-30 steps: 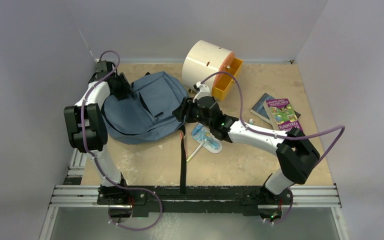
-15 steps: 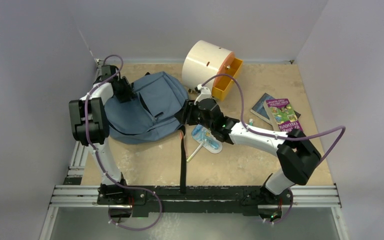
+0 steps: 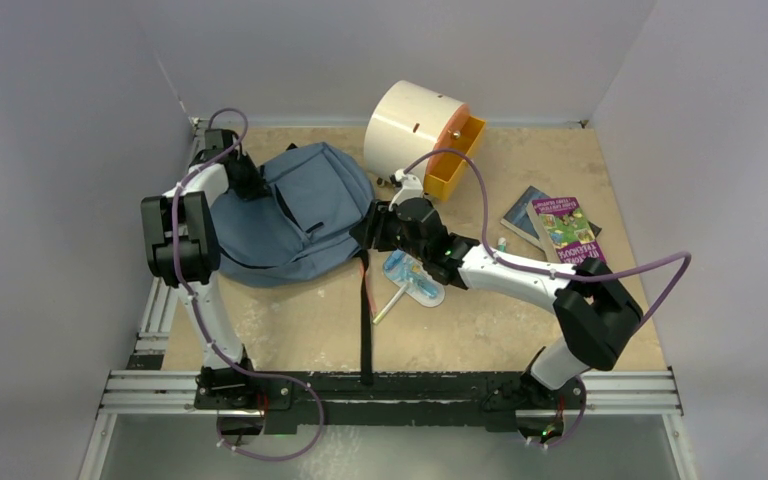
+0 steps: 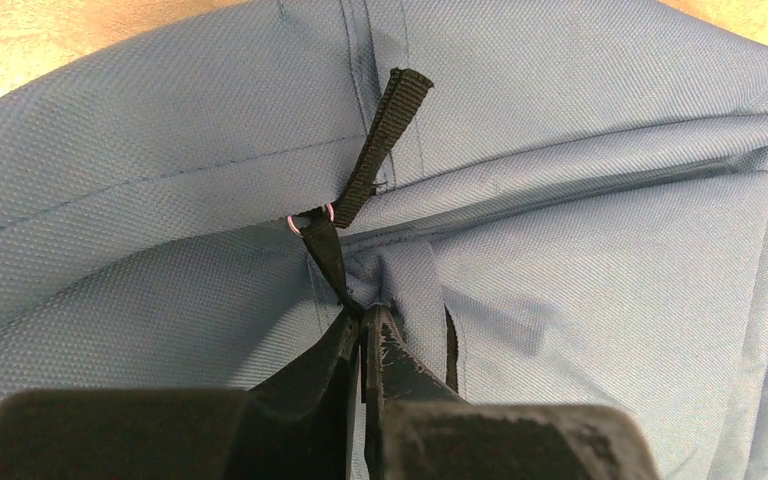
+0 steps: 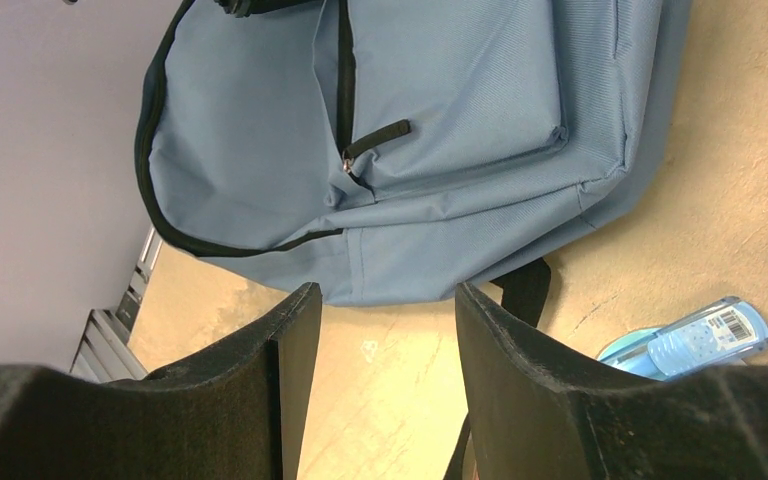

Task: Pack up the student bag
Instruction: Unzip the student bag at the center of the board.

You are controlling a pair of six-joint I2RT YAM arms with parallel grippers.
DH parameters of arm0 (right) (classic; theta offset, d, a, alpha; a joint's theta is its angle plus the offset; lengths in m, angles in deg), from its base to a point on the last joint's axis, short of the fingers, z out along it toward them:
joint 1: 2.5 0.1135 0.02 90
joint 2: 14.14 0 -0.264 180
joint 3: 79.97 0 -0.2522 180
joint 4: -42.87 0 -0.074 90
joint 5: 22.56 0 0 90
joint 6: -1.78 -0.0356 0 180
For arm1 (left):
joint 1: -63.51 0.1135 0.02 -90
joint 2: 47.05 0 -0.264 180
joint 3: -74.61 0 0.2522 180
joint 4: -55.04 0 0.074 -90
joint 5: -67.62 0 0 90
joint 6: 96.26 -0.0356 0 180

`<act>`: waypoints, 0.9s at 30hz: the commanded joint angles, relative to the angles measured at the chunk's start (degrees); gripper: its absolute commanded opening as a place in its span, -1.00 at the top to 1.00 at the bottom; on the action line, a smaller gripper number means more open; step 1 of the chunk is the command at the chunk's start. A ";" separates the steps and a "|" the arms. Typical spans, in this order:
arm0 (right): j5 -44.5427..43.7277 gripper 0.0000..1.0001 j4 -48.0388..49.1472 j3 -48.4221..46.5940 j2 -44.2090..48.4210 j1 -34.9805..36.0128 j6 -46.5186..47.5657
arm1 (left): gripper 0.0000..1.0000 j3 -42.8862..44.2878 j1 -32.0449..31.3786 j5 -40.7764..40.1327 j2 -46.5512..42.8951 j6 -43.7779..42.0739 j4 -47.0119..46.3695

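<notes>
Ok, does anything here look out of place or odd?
Mildly. The cream cabinet at the far side has its orange drawer pulled out, and one black strap of the student bag trails straight out to the near rail. Nothing looks spilled or damaged.

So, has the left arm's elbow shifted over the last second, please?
Yes: the elbow has moved away from the base rail, toward the far wall.

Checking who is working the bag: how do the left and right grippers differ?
The left gripper is shut at the edge of the student bag's zip opening; the right gripper is open, holding nothing. The left gripper touches the bag; the right gripper does not. Both face the bag.
</notes>
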 commanded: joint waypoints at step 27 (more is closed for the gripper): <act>2.53 -0.21 1.59 -27.72 -19.65 0.25 9.12 | 1.00 1.82 -3.00 -15.37 -8.84 -14.38 9.48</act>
